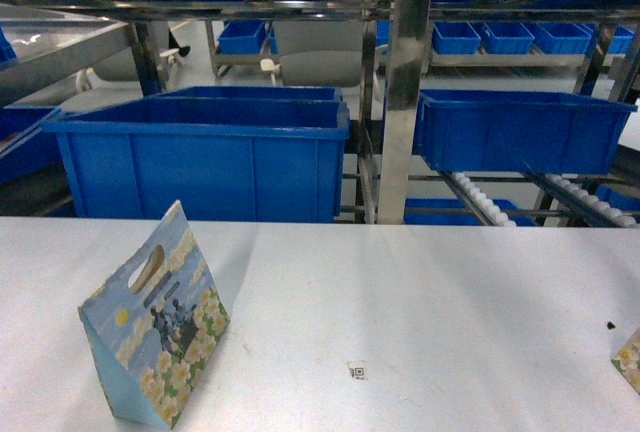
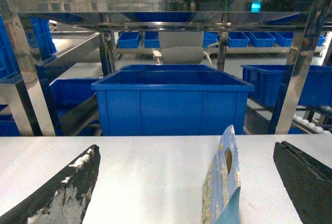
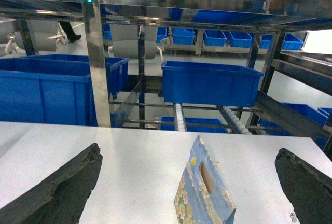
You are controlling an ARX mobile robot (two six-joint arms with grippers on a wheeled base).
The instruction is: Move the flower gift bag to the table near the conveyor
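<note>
Flower gift bag (image 1: 155, 327) stands upright on the white table (image 1: 420, 302) beside the conveyor racks, both grippers spread wide, each framing a bag, so any pinch should take the handle top squarely.

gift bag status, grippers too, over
Left gripper open, right gripper open, nothing held. Flower gift bag upright on white table by the conveyor racks. Second bag before right gripper.

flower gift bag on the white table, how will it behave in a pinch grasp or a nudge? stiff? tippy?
The flower gift bag is likely light and thin-walled: it looks like printed paper, so the sides may buckle under a squeeze. It stands on a narrow base tapering to a thin top edge, so a sideways nudge would probably tip it. The die-cut handle hole suggests a stiffer strip up there.
</note>
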